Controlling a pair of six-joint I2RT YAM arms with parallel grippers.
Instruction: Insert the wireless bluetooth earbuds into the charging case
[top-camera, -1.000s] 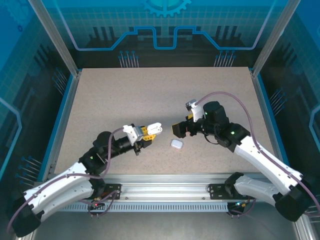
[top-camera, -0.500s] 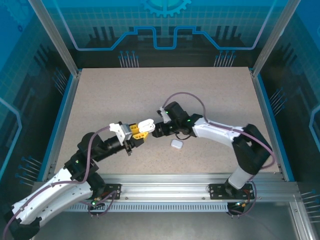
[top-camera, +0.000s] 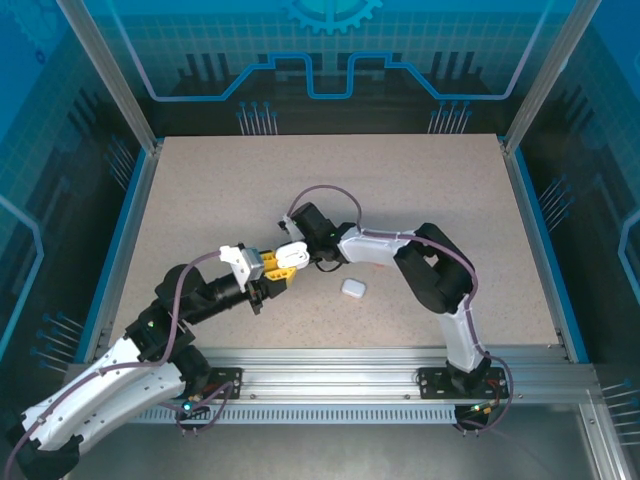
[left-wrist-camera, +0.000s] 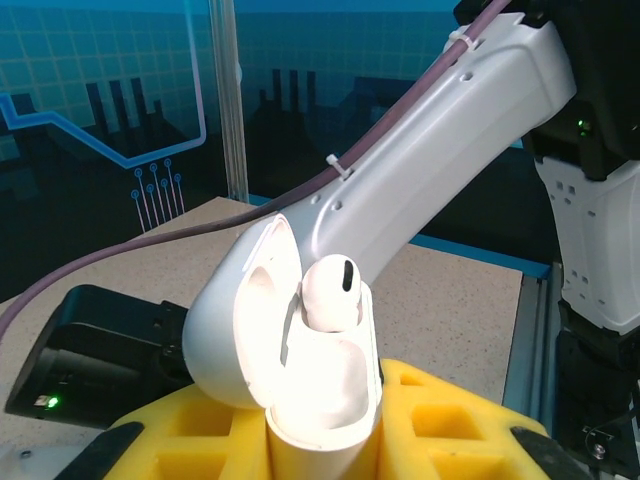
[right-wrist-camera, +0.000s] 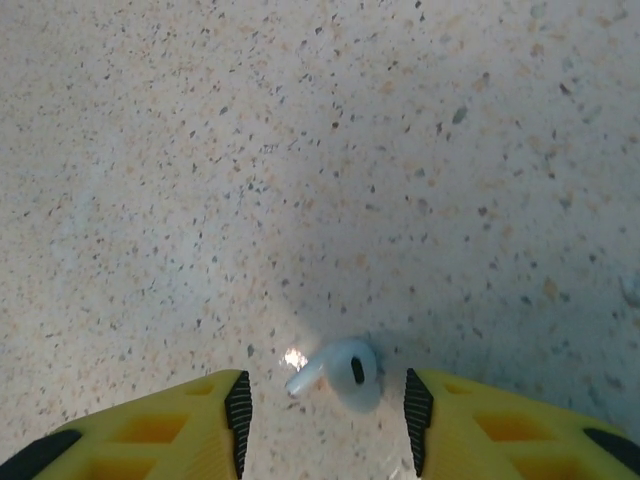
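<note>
My left gripper (left-wrist-camera: 322, 440) is shut on the white charging case (left-wrist-camera: 325, 395), which stands upright between the yellow fingers with its lid (left-wrist-camera: 235, 320) swung open to the left. One white earbud (left-wrist-camera: 330, 290) sits in the case, head up. In the top view the left gripper (top-camera: 281, 264) holds the case (top-camera: 293, 254) at the table's middle. Just behind it, my right gripper (top-camera: 300, 233) points down at the table. A second white earbud (right-wrist-camera: 345, 372) lies on the table between the right gripper's (right-wrist-camera: 328, 412) pads, with a gap on both sides.
A closed white pebble-like case (top-camera: 352, 288) lies on the speckled table (top-camera: 420, 180) to the right of the held case. The right arm's forearm (left-wrist-camera: 440, 150) passes close behind the held case. Metal rails and blue walls border the table.
The right arm swung left from beside the closed case to just behind the left gripper's case, and its jaws narrowed around the loose earbud. The left gripper shifted slightly left with the case.
</note>
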